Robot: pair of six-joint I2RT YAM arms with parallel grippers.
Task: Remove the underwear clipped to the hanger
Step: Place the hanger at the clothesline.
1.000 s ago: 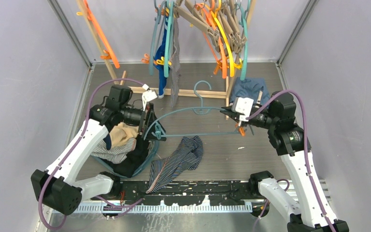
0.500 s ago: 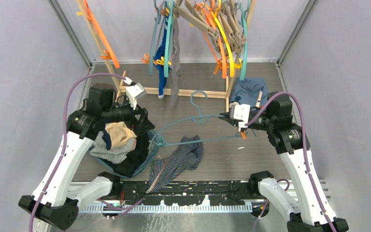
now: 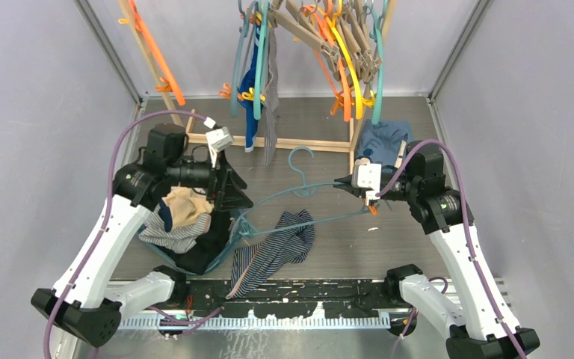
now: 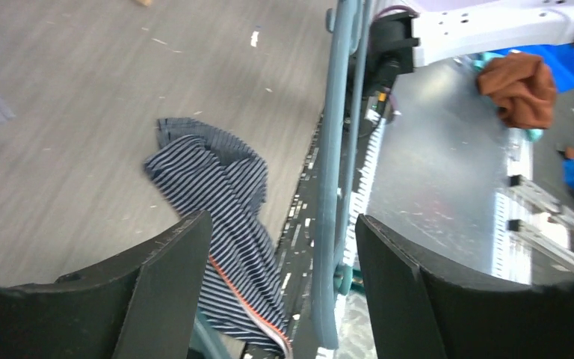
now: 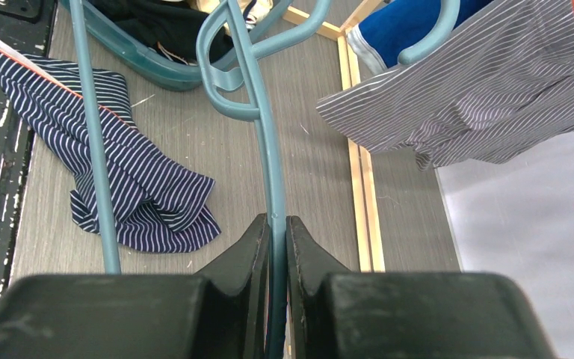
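The right gripper pinches the teal hanger by its arm, the left gripper gapes wide and empty about its other end, and the navy pinstriped underwear lies on the table at the hanger's six o'clock, where a drooping hanger could snag it.

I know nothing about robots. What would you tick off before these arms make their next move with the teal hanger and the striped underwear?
1. Right gripper shut on the teal plastic hanger: ok.
2. Left gripper open, gripping nothing: ok.
3. Navy white-pinstriped underwear off the hanger, lying on the grey table: ok.
4. Hanger bars bare of cloth: ok.
5. Hanger's end clip open or shut: cannot tell.
6. Pinstriped underwear inside the teal basket: not ok, it lies beside it.
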